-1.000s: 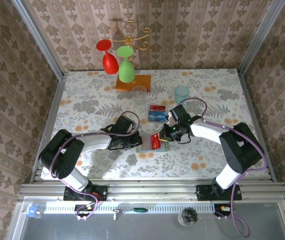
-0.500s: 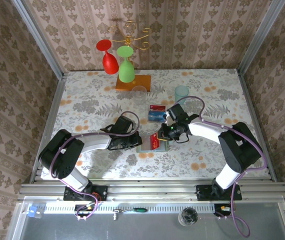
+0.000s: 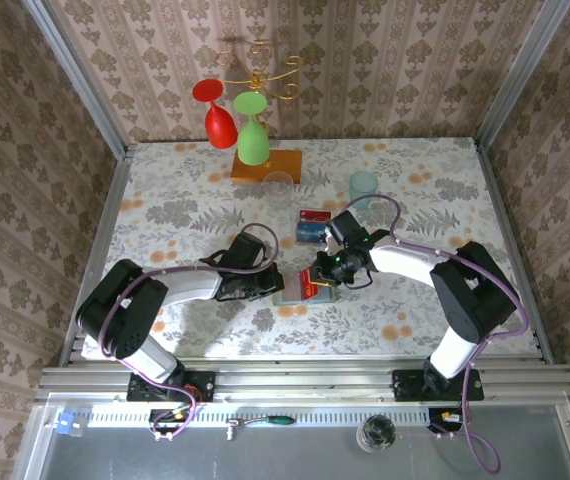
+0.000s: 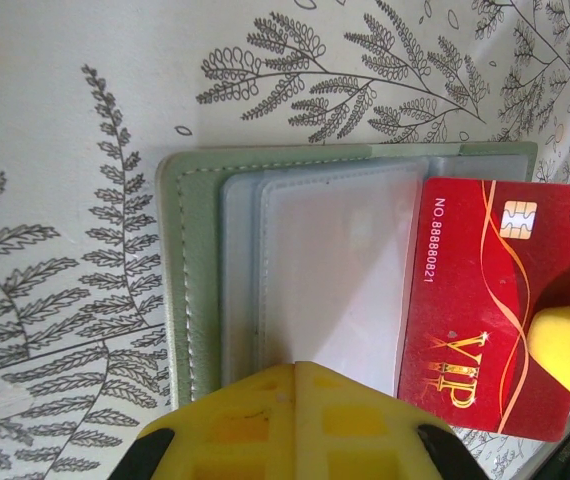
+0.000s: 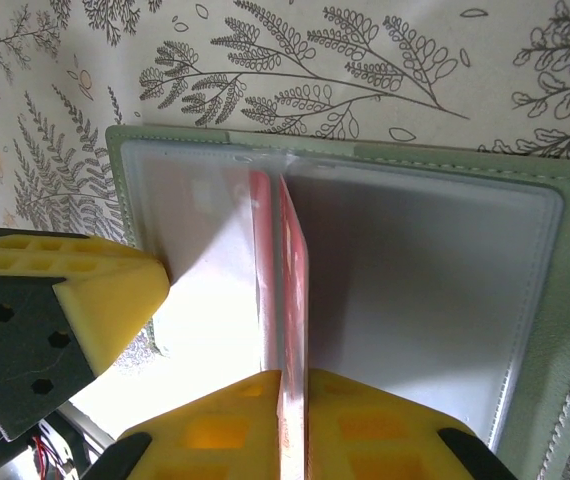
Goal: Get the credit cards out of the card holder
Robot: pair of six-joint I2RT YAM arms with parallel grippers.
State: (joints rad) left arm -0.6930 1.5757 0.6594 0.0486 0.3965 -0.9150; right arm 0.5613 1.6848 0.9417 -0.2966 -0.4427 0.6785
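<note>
The pale green card holder (image 3: 292, 294) lies open on the table between my two grippers. My left gripper (image 4: 296, 372) is shut, its tips pressing on the clear pocket (image 4: 330, 270) of the holder's left panel (image 4: 180, 290). A red credit card (image 4: 490, 310) marked VIP sticks out of the holder (image 5: 435, 290). My right gripper (image 5: 293, 385) is shut on this red card (image 5: 291, 270), which stands on edge between the two panels. In the top view the right gripper (image 3: 317, 281) is over the holder's right part and the left gripper (image 3: 276, 284) at its left edge.
A blue card (image 3: 313, 233) and another red card (image 3: 315, 214) lie on the table beyond the holder. Farther back stand a pale teal cup (image 3: 363, 186), a clear glass (image 3: 280, 184) and a wooden base (image 3: 266, 166) with a red and a green goblet.
My right wrist has shifted a little to the left, toward the holder, still with the red card between its fingers. The left arm and the holder have not moved.
</note>
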